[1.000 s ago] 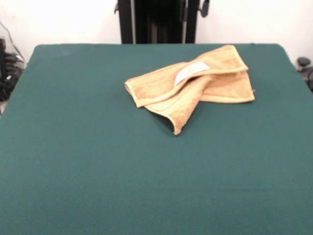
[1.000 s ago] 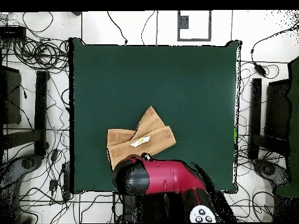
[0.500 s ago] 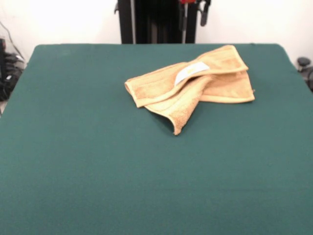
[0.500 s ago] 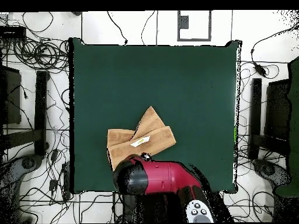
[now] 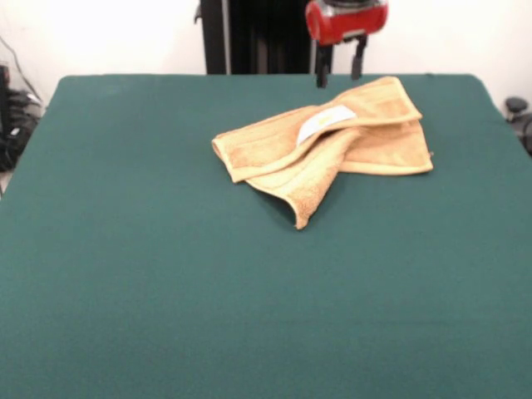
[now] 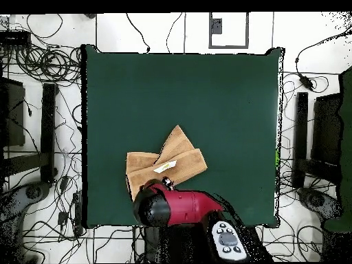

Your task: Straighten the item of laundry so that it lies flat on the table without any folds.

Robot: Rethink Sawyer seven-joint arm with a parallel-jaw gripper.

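The orange-tan towel (image 5: 291,162) lies crumpled on the dark green table (image 5: 166,266), towards its far right part, with layers folded over each other and one corner pointing to the near side. Its white label (image 5: 326,122) faces up. My gripper (image 5: 339,73) hangs under the red arm head at the top, just above the towel's far edge, with its two dark fingers apart and empty. In the overhead view the towel (image 6: 165,161) lies near the table's (image 6: 206,96) bottom edge, and the red arm (image 6: 175,206) covers the gripper.
Cables and black stands (image 6: 41,137) ring the table on the floor. The robot's black pedestal (image 5: 266,37) stands behind the table's far edge.
The arm has come forward and down: the red head and both fingers now show above the towel's far edge, where only tips showed before. The towel has not moved.
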